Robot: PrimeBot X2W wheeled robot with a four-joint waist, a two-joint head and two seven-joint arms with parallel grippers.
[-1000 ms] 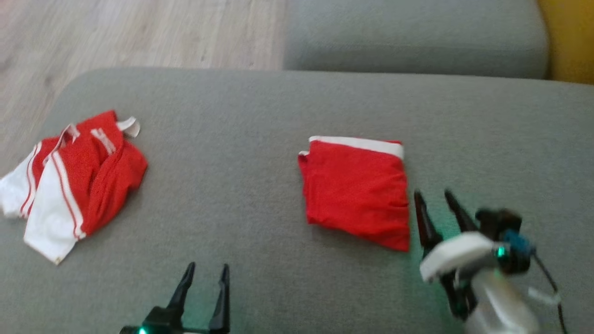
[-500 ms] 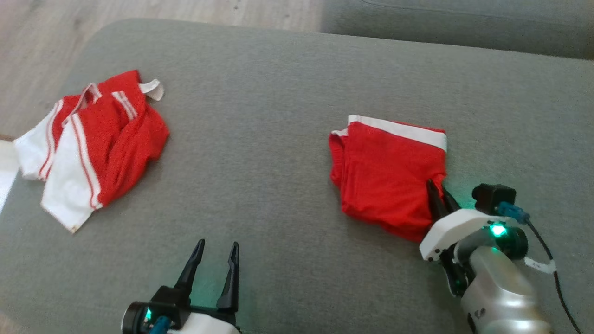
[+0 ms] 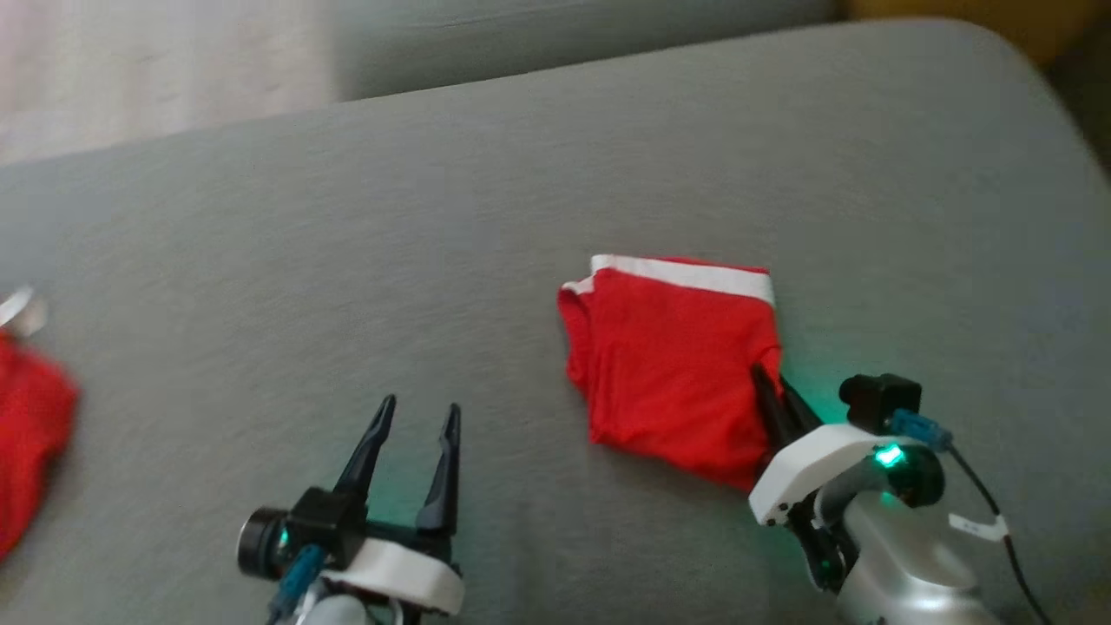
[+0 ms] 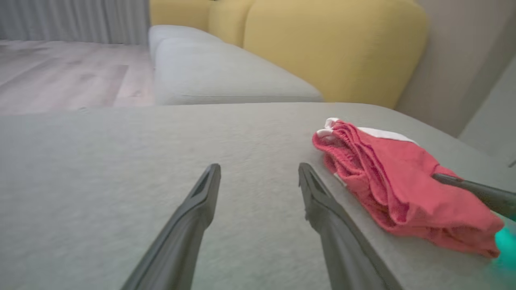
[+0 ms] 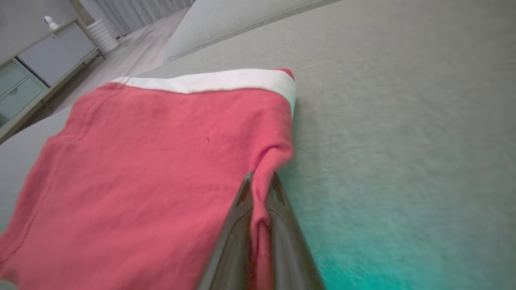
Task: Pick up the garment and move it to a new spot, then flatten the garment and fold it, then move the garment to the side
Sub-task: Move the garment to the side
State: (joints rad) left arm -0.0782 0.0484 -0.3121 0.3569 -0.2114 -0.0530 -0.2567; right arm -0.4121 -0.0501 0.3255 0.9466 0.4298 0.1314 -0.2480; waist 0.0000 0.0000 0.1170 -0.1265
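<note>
The garment is a folded red piece with a white band along its far edge, lying on the grey cushion. My right gripper is shut on the garment's right edge, pinching a fold of red cloth. In the right wrist view the fingers of the right gripper are closed with the garment bunched between them. My left gripper stands open over bare cushion, left of the garment and apart from it. The left wrist view shows the left gripper empty, with the garment to its right.
Another red and white garment lies at the cushion's far left. A second grey cushion and a yellow backrest stand behind. Wooden floor lies beyond the cushion's far left edge. A pale cabinet stands further off.
My right gripper moved in from beside the garment and shut on its right edge. The head camera turned right, sliding the other garment to the picture's left edge. The left gripper stayed open.
</note>
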